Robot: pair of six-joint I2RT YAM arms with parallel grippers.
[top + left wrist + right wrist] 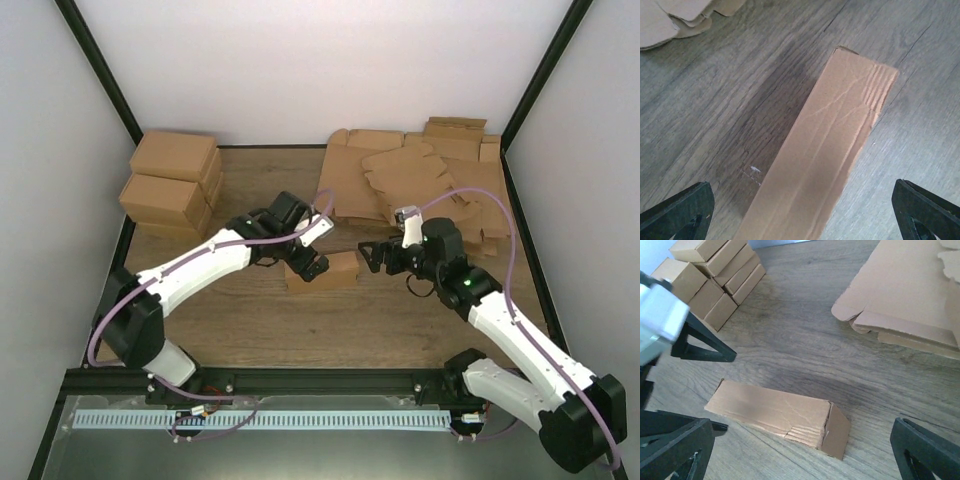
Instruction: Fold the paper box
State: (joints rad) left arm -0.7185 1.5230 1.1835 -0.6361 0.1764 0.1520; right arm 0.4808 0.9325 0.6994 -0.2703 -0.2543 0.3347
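While both arms reach inward over the middle of the grey-brown wood-grain counter [250, 320], the paper box [322, 272], a small plain brown corrugated-cardboard carton folded into a shallow cuboid, lies flat on the boards between them. From above, the left end effector [306, 266] overlaps the box's left end and the right end effector [368, 257] sits just off its right end, but that view cannot show whether either one touches it.

The wrist cameras settle this. In the left wrist view, the 2 black fingers [677, 212] stand spread at the bottom corners, with the box running up between them and bare counter on both sides. This end effector is wide open and grips nothing. The right wrist view shows the same of its own fingers [930, 450]. They are spread wide and hold nothing, and the box lies ahead of them, apart from both.

Both wrist views show the box's creased top, but only the right wrist view shows the narrow gap along its near end flap. It also shows the stack of closed brown cardboard cartons [715, 275] at the far left as several layers. The pile of flat brown cardboard blanks [420, 180] with notched flaps lies at the far right, well apart from the box.
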